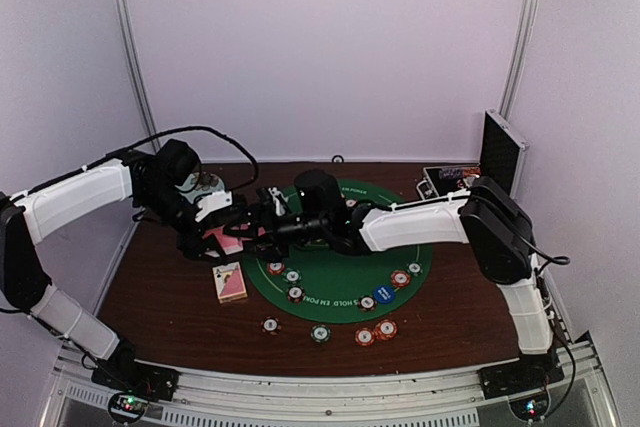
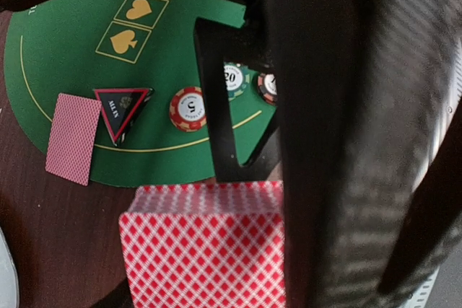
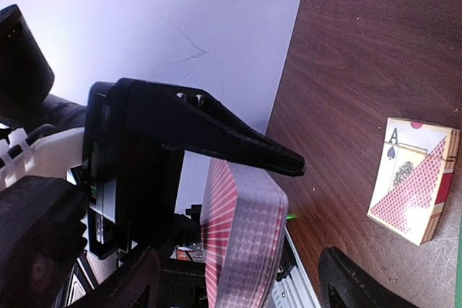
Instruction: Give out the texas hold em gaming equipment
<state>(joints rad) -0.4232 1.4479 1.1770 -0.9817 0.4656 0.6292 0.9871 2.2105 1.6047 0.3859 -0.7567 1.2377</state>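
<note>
The left fingers (image 3: 216,135) were clamped tight on a deck of pink-backed playing cards (image 3: 242,243). They held it clear of the counter (image 1: 160,297), with its free end jutting beyond the fingertips. That pose reads as an offer: the deck was kept steady in the air so the other arm could draw from it. The right fingers (image 3: 354,283) stood wide apart with nothing in them, one to each side of the deck's free end. They had reached across from the far side to meet it. Whether they touched the cards could not be told.

Below the left fingers lay the green felt mat (image 2: 65,55). On it, a single card (image 2: 72,137) rested face down across the mat's edge. Just beside the card sat the black-red triangle marker (image 2: 123,110), and a red chip (image 2: 189,108) sat a little further along. These looked already laid out as one player's place. More striped poker chips (image 1: 376,332) were spread on the mat and on the counter beyond it, well below both pairs of fingers.

A card box (image 3: 411,178) lay flat on the counter off to one side of the right fingers. It was probably set aside so it would not get in the way of the dealing.

By my judgement the step in hand was the transfer of a card from deck to right fingers. The risk was taking several cards at once, or pushing the deck askew in the left fingers' grip.
</note>
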